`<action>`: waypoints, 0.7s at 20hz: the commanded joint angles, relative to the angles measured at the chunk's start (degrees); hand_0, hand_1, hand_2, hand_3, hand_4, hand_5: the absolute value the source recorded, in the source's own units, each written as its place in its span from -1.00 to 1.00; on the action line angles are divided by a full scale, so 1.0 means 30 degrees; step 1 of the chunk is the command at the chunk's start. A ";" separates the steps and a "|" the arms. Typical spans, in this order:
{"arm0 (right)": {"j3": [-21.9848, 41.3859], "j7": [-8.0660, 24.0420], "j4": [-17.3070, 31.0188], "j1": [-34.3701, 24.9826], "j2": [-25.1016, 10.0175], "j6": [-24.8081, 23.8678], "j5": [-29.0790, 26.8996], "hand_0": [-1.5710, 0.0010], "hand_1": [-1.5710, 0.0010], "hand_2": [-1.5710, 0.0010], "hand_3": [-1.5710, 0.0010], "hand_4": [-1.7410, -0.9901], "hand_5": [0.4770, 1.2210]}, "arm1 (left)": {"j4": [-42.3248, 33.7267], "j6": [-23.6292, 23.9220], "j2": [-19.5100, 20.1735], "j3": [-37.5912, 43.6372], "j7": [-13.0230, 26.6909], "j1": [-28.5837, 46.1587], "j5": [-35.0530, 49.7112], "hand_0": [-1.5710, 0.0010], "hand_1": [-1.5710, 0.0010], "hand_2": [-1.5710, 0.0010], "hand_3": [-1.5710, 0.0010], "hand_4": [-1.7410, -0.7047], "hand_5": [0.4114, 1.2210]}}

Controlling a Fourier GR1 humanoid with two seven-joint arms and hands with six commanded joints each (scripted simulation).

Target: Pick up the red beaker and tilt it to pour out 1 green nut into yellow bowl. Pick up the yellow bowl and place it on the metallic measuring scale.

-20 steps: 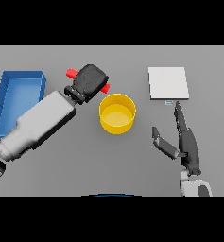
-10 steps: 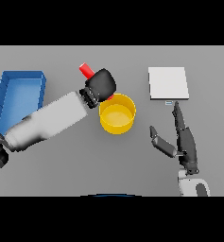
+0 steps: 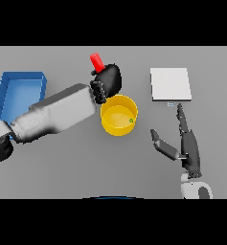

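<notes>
The left hand [image 3: 108, 80] is curled round the red beaker [image 3: 96, 61], holding it above the desk [image 3: 76, 162] just behind the far left rim of the yellow bowl [image 3: 119, 115]. Only the upper part of the beaker shows, sticking out past the dark fingers and leaning toward the upper left (the rest is hidden inside the grasp). The white and grey left arm runs down from the hand to the lower left, crossing the desk at a slant.

The yellow bowl stands upright on the desk, near the middle of the view, directly below the left hand. A small green nut [image 3: 131, 120] lies inside it, close to the right wall.

To the right of the bowl and farther back, the scale [image 3: 170, 84] sits flat on the desk as a pale square plate, with a small strip at its near edge. It is well apart from the bowl.

The right hand [image 3: 188, 150] is in front of the scale, near the lower right, with its fingers straight and pointing up toward the scale's near edge and its thumb spread out to the left. It holds nothing and touches neither the bowl nor the scale.

A blue tray [image 3: 19, 79] lies at the far left of the desk, partly covered by the left arm.
</notes>
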 commanded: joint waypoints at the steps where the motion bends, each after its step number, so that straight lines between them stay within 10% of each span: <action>1: -0.0107 -0.0036 0.0062 -0.0049 -0.0049 0.0025 -0.0118 1.00 1.00 1.00 1.00 0.40 -0.70 | 0.0359 0.0108 -0.0298 -0.0326 -0.0033 -0.0247 -0.0227 -1.00 -1.00 -1.00 -1.00 -0.99 1.00; 12: 0.0185 -0.0497 0.0242 -0.0134 0.0084 -0.0340 0.0541 1.00 1.00 1.00 1.00 0.44 -0.69 | 0.1279 0.1083 0.1032 -0.0434 -0.1427 -0.4018 0.0185 -1.00 -1.00 -0.78 -0.92 -0.87 1.00; 14: 0.0102 -0.0439 0.0147 -0.0364 0.0121 -0.0313 0.0331 1.00 1.00 1.00 1.00 0.48 -0.68 | 0.2282 0.1755 0.1433 0.0538 -0.1628 -0.5082 0.0883 -1.00 -1.00 -0.86 -0.33 -0.92 1.00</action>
